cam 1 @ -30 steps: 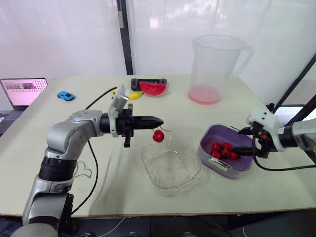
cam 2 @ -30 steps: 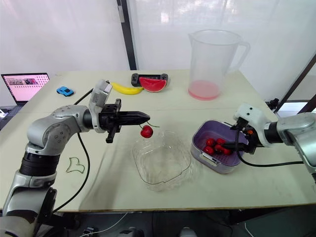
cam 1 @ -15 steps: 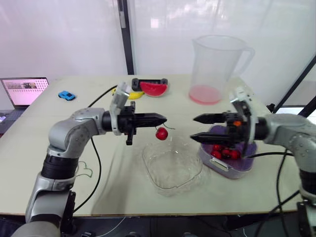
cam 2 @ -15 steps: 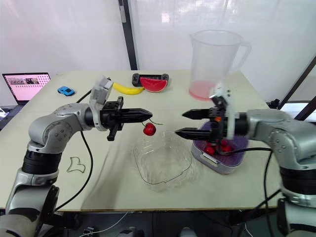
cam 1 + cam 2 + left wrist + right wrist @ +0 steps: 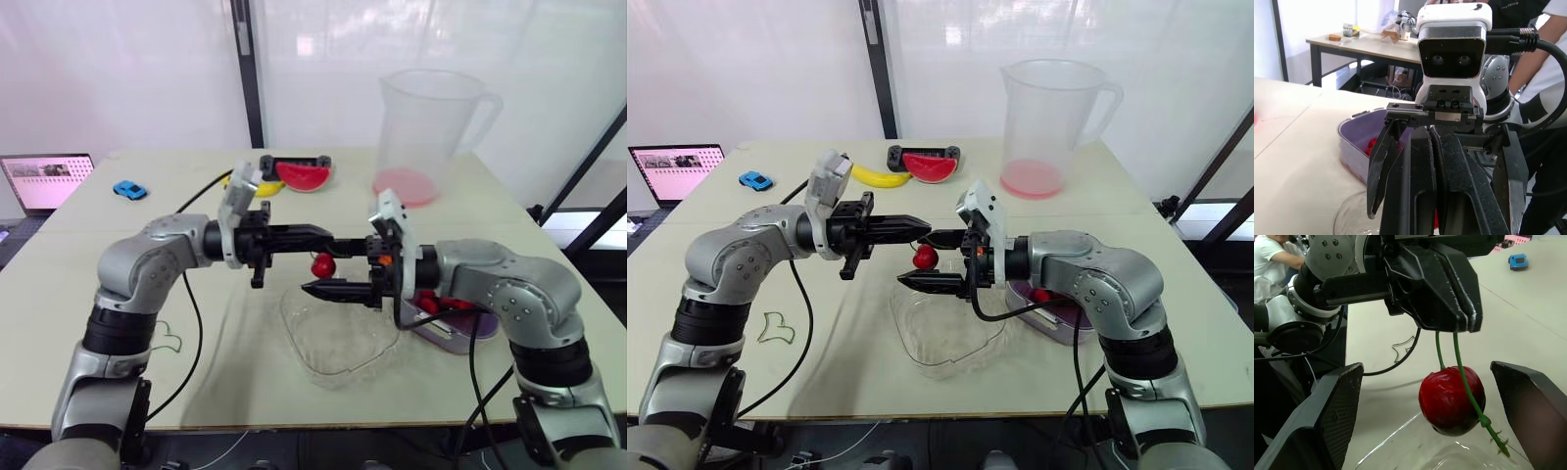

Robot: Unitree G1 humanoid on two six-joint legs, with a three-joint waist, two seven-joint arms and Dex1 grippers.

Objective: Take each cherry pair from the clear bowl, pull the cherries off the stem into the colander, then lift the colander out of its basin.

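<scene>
Over the clear bowl (image 5: 294, 338), near mid-table, the left gripper (image 5: 326, 233) is clamping the top of a green stem (image 5: 1439, 350), its fingers pressed together. One red cherry (image 5: 1451, 399) is hanging from that stem just above the bowl's far rim; a second strand of the stem is trailing bare past the cherry. The right gripper (image 5: 911, 259) is reaching in from the opposite side, pointing toward the left gripper, with its two fingers (image 5: 1327, 416) spread wide. They are sitting on either side of the cherry and are not touching it. The purple colander (image 5: 1352, 147) is resting in its basin on the table to the robot's right of the bowl, partly behind the right arm, and is holding several loose cherries (image 5: 441, 304). A large clear pitcher (image 5: 431, 127), a watermelon slice (image 5: 304, 176), a banana (image 5: 877, 176) and a blue toy car (image 5: 129, 190) are standing farther back on the table, and a laptop is beyond its left edge.
</scene>
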